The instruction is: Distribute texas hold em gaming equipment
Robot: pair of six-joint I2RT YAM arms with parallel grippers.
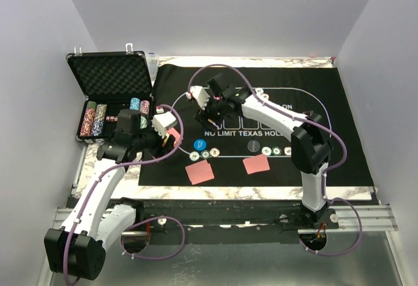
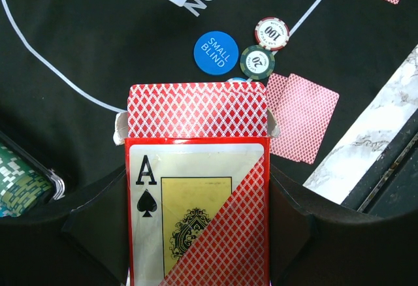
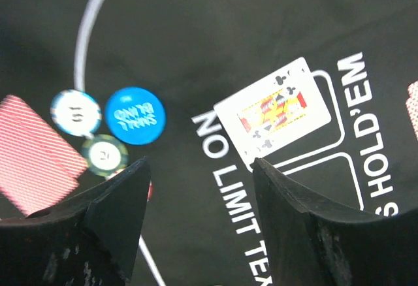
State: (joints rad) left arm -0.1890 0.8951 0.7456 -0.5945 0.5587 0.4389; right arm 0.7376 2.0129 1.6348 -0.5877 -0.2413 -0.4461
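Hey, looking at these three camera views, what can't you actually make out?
Left wrist: the card box runs off the bottom edge, and its flap hides most of a chip.
Right wrist: the face-down cards at left are blurred, ranks unreadable.
Top view: stacked chips in the case are too small to read.

The left arm (image 1: 98,198) and right arm (image 1: 315,191) are white links joined by black joint housings. Thin purple cables (image 1: 225,68) loop along each. The claw fingers (image 3: 117,214) are matte-black wedges.
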